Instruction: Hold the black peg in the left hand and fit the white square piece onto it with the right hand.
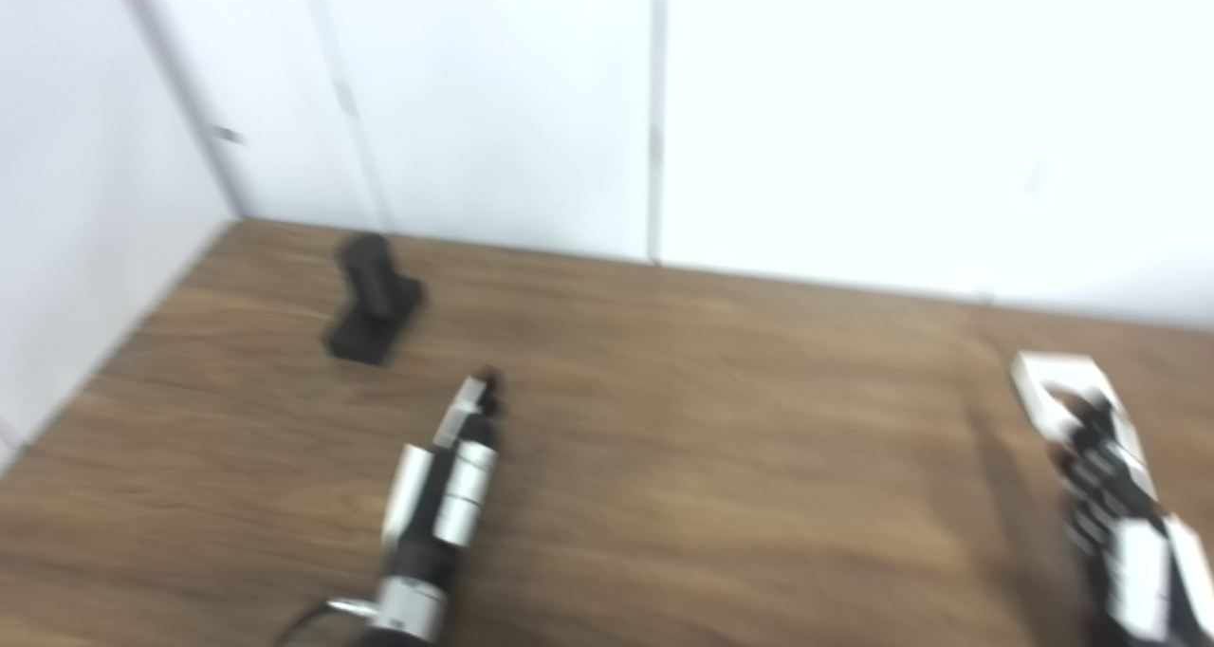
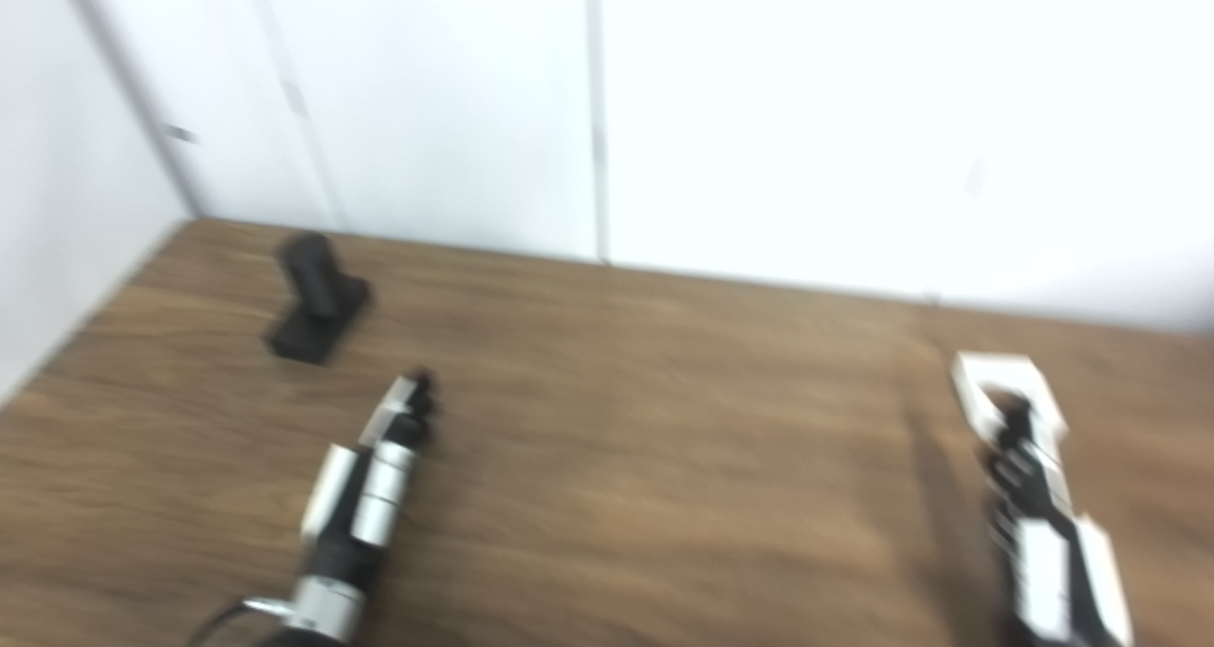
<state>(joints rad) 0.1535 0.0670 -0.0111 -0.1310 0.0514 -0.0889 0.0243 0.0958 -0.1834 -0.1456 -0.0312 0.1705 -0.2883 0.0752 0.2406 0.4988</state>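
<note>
blur hides both grips, cannot tell | right hand (image 1: 1105,467) overlaps white piece (image 1: 1053,381) | left hand (image 1: 455,467) near peg (image 1: 373,296) | wood table (image 1: 711,419), white walls (image 1: 474,97)

Bench (image 1: 664,457): dark brown wood-grain top, grain running left to right, fills the lower half of both views. Far edge and left edge meet white wall panels. Both views blurred.

On it, far left corner area: black peg (image 1: 373,298), a flat base sitting on the surface with a rounded post rising upright from it. Nothing touches it.

On it, right side, near the right edge: white square piece (image 2: 1005,391), flat-looking, light frame with a darker middle; its near end is covered, so full outline and whether it lies wholly flat cannot be told. Peg and white piece well apart
</note>
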